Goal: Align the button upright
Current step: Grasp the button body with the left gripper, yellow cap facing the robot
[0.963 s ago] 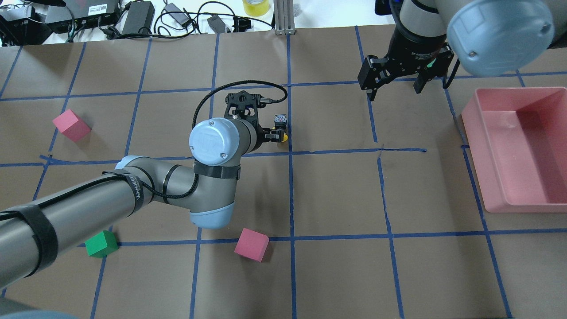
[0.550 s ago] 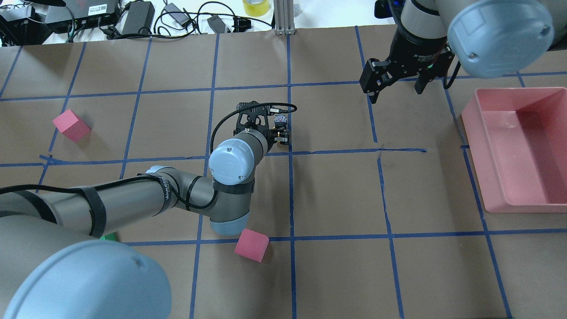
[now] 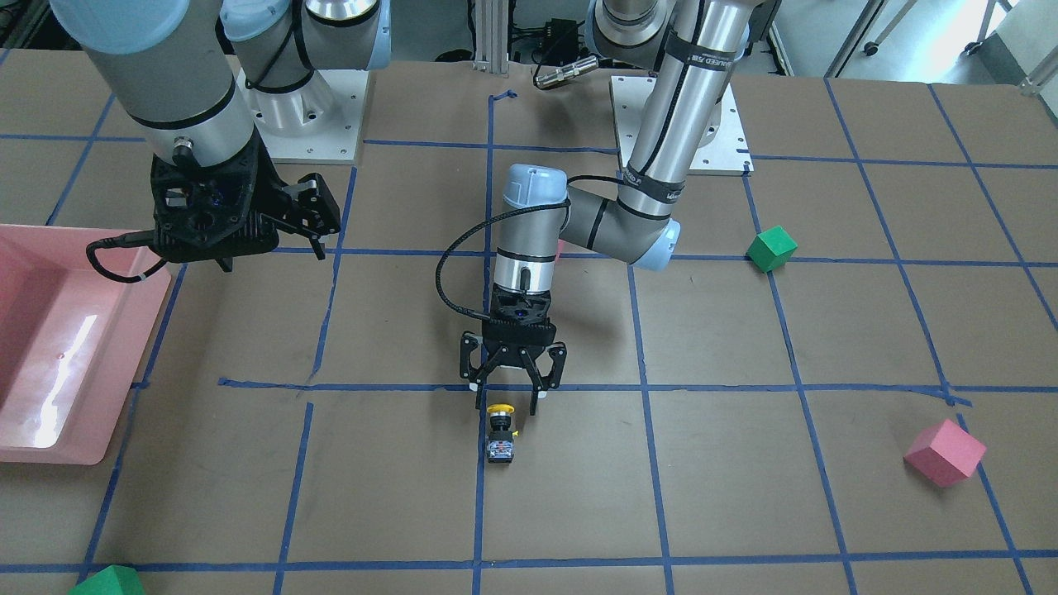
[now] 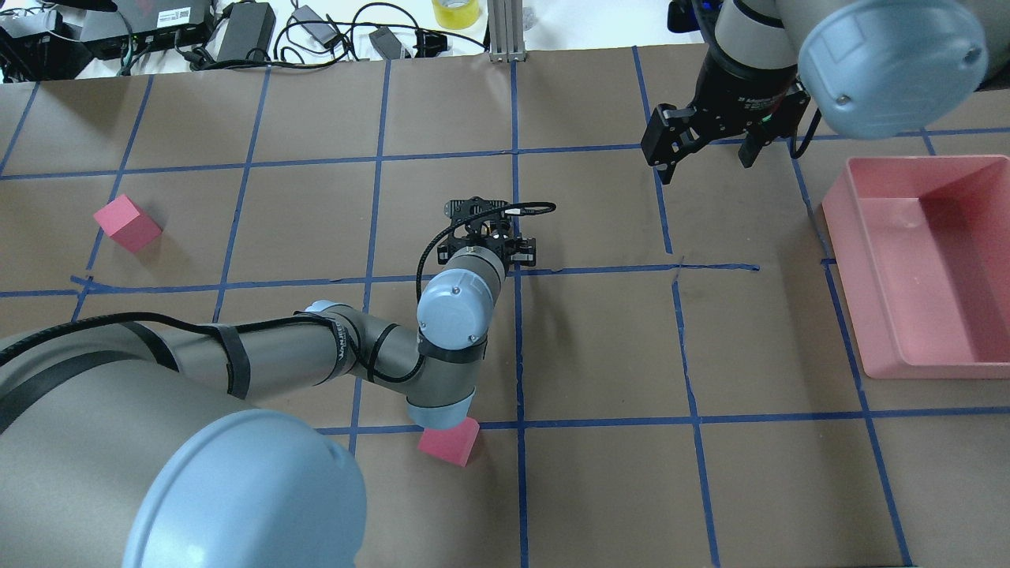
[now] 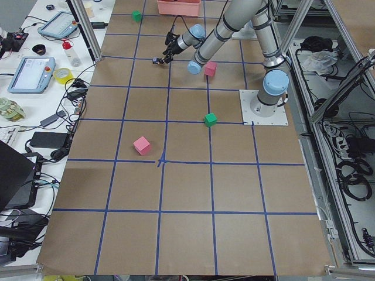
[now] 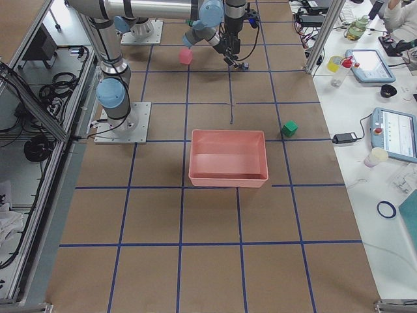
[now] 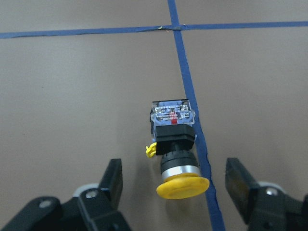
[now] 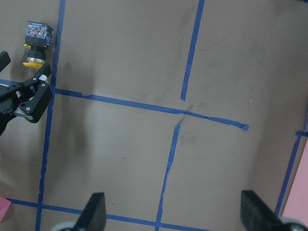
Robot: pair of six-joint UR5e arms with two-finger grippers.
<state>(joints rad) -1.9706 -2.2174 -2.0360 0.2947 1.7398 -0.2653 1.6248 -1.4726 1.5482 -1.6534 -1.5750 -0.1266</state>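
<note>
- While the button [image 7: 174, 139] lies on its side on the counter [image 3: 744, 496], the task stands undone. Yellow cap points toward the robot, clear-and-black base away, body along a blue tape line [image 7: 188, 86].
- Left gripper [image 3: 507, 406] hangs low at the cap end, jaws spread wide, one on each side of the cap. It touches nothing I can make out and holds nothing.
- Right gripper [image 4: 702, 167] is well apart, toward the pink bin [image 4: 923, 161]. It is likewise spread wide and empty.
- Pink cube [image 3: 945, 452] and green cube [image 3: 771, 248] sit well apart from the button and look to be no obstacle.
- Risk, as I judge it: the jaws line up with the round cap, not the squarer black body. A squeeze on that curved rim could squirt the button forward along the tape, or roll it.
- Risk: a hold at the cap alone puts the heavier base end out beyond the jaws. It may swing or slip while being tipped up.
- Risk: jaws riding this low could scrape or snag the paper covering as they close.
- Risk: set on its small base with the wide cap on top, the button may topple if let go while leaning.
</note>
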